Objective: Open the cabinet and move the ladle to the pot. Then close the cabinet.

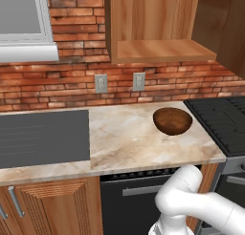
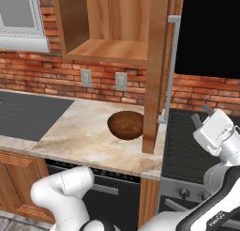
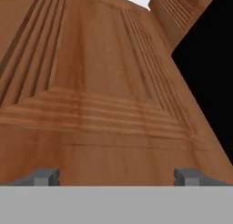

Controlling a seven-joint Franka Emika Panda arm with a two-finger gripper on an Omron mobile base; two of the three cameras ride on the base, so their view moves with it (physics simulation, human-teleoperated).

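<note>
Pincer (image 3: 116, 176) stands fully spread, gripping nothing. Directly ahead of its tips, close up, is the cabinet (image 3: 104, 82) door's raised panel, swung open; shelf interior lies to its left.

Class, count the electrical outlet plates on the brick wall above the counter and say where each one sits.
2. The left outlet plate and the right outlet plate sit side by side on the brick wall, below the open cabinet, behind the wooden bowl. Others may be hidden.

The wall-hung brown wooden cabinet (image 2: 112, 23) stands open, its bare shelf showing; its raised-panel door (image 3: 100, 82) swings out edge-on over the counter, long silver bar handle (image 2: 171, 61) facing the stove
</note>
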